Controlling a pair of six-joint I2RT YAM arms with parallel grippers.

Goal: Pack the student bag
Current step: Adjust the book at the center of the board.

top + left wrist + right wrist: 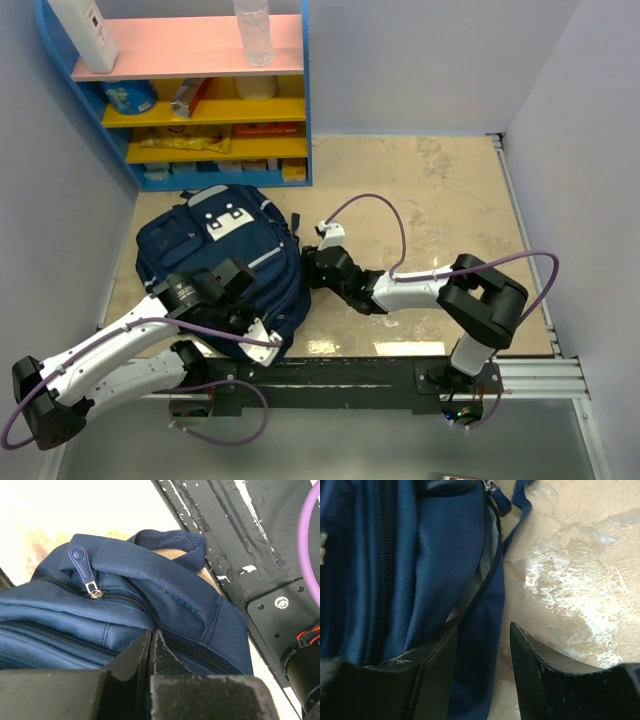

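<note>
The student bag (225, 265) lies left of centre in the overhead view. The left gripper (151, 636) is closed tight against its fabric. The right gripper (482, 630) is spread astride its edge, which could slip free.

Navy student bag (190, 250), flat, seemingly part-unzipped

At the far left corner of the beige marbled table (440, 190), a blue shelf unit (306, 100) with a pink top board (180, 50) and yellow shelves (215, 112) below. On the pink board, a white container (85, 32) at the left and a clear bottle (253, 30) at the right, well apart. On the upper yellow shelf, a blue tub (130, 97) near a red-and-white box (190, 97); one shelf down, yellow packets (172, 143).
</note>
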